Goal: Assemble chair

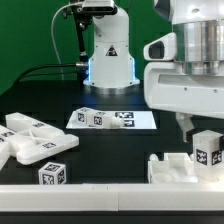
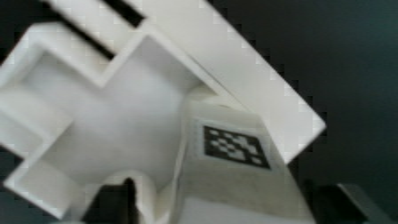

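Hanging over the black table [image 1: 120, 150], the glossy white robot arm [image 1: 185, 70] holds its two-finger gripper [image 2: 226, 197] with jaws apart astride an upright chunky white plastic chair post [image 2: 231, 145] at a flat white chair panel [image 2: 89, 90] near the exterior view's right.

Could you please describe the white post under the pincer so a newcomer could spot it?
Find the big white arm on the exterior view's right; below its pincer a short white post stands on a flat white panel. Unlike the loose pieces on the exterior view's left, it is upright, two marker tags facing the camera.
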You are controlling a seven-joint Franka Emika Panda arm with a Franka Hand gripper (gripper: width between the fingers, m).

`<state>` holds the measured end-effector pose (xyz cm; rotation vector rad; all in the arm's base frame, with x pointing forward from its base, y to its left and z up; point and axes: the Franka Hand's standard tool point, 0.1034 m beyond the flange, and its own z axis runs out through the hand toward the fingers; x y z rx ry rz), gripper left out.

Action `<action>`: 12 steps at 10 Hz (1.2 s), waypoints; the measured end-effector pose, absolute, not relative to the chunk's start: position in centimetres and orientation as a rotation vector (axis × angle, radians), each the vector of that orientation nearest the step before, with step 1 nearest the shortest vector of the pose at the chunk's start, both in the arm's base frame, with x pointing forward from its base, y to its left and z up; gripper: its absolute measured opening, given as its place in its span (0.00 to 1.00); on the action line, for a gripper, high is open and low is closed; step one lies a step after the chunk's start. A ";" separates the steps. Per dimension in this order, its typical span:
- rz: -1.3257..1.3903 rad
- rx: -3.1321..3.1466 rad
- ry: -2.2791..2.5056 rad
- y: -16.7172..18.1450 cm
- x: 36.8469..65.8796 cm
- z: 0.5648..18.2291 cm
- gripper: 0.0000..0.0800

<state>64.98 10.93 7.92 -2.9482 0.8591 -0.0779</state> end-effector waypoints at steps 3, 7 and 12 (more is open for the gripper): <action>-0.100 -3.023 0.570 10.8 65.1 7.9 0.80; -0.127 -3.133 -0.160 11.3 65.2 8.1 0.81; -0.127 -3.123 0.168 11.3 65.2 8.1 0.35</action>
